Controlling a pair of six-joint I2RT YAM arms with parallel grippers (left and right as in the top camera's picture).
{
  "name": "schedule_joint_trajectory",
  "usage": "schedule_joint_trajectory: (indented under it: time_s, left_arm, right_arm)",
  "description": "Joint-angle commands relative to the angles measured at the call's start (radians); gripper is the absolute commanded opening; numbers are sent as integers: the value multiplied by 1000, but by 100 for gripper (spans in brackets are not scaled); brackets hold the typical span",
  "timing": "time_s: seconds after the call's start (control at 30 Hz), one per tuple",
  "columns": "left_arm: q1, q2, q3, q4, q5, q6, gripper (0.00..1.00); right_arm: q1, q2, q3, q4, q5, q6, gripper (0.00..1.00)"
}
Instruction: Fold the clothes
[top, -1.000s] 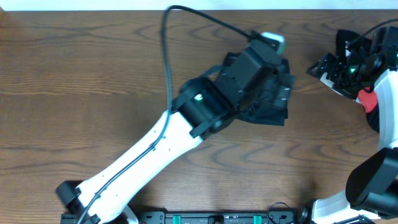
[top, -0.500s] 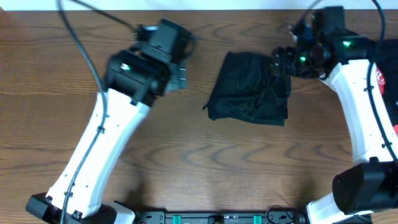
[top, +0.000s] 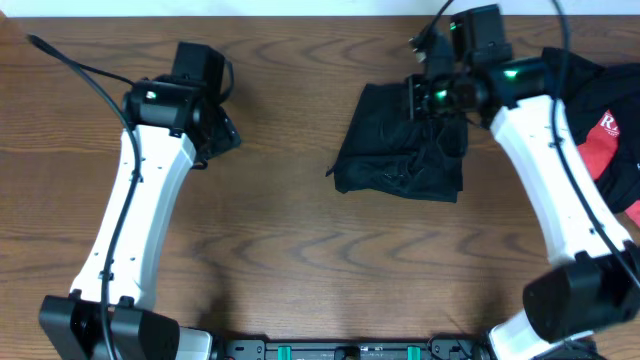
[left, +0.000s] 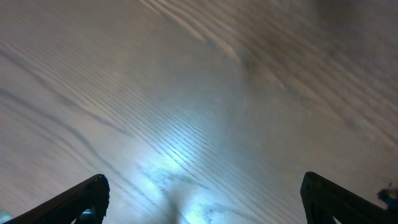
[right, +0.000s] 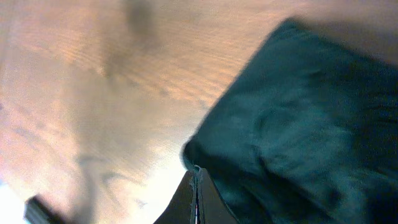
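Shows the clothes (top: 400, 145) as a rumpled black bundle on the far half of the table (top: 300, 240), right of centre, already doubled over on itself; shows the right gripper (top: 425, 98) raised over the bundle's far edge, jaws pressed fully together at the hem in the wrist view; cannot tell from either view of any cloth actually caught between the tips. Finds the left gripper (left: 208, 199) well apart to the left, spread wide over bare wood, holding nothing.

Reads as soft, light and limp; likely to sag and slide over itself rather than hold a crease; not fragile; not notably slippery against the wood, by the look of it, though apt to drag along whole if pulled by one corner. Best taken at an outer edge or corner, pinching through every layer, with the other gripper on the matching corner to keep the fold square; best lifted only a little, to avoid spilling the layers open.

Sets all this on a brown wood-grain top, flat and matt, with glare in both wrist views; catches a black-and-red garment (top: 600, 130) with white lettering at the right edge, beyond the right arm (top: 540, 170); gives a pale strip (top: 300, 8) along the far side and a dark rail (top: 350, 350) at the near edge.
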Motion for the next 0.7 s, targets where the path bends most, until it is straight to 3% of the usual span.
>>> schedule_joint_trajectory:
  time_s: [0.0,0.13,0.33,0.57,0.67]
  left_arm:
    - [2,-13,-52,29,51,-12,98]
    - [2,-12,-94,54,57,-12,98]
    - [2,-12,-106,60,57,-11,98]
    - [2,-12,-106,63,57,-11,98]
    - [2,-12,-106,72,57,-12,98]
  right_arm:
    - [13,78,-46,18,-171,-17,1]
    - [13,169,-55,17,-265,-49,1]
    - [1,294,-55,-20,-257,-70,1]
    - [-78,340,-55,-128,93,-35,1]
    - [-109,340,-55,-153,156,-60,1]
